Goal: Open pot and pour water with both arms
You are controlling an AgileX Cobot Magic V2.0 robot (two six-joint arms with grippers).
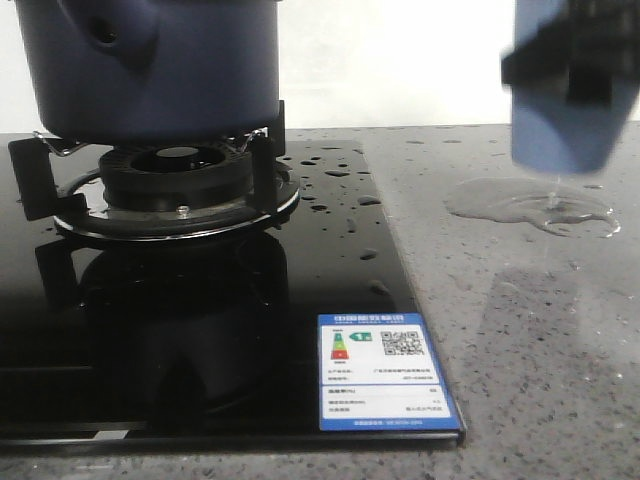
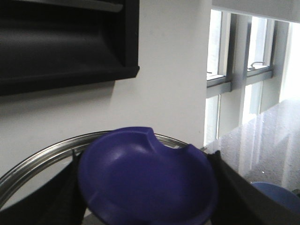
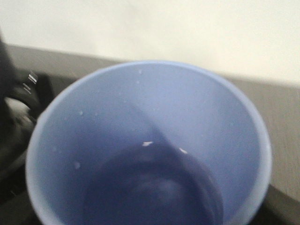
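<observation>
The dark navy pot (image 1: pixel 150 70) is sitting on the burner grate (image 1: pixel 150 175) of the black glass gas hob (image 1: pixel 200 330), at the left of the front view. Its stubby hollow handle (image 1: pixel 110 35) is pointing toward the camera, and its top is running out of frame, so from here I cannot tell whether it is open.

Over in the left wrist view, a deep blue knob (image 2: pixel 145 183) is filling the lower part of the picture, with a curved metal lid rim (image 2: pixel 42 161) arcing behind it. The dark fingers (image 2: pixel 234 187) are flanking that knob on both sides and pressing against it, so the left hand is looking clamped on the lid's knob.

At the right of the front view, a light blue cup (image 1: pixel 565 95) is hanging in the air above the grey speckled countertop (image 1: pixel 520 340), with a dark blurred clamp across it. The right wrist view is looking straight down into the cup (image 3: pixel 150 145), beaded with droplets inside; the fingers themselves are not showing there, so I cannot tell for certain how they are closing.

A puddle (image 1: pixel 530 205) is lying on the counter directly under the cup, and droplets (image 1: pixel 340 190) are scattered across the hob's glass. An energy label (image 1: pixel 385 370) is sitting at the hob's front corner.
</observation>
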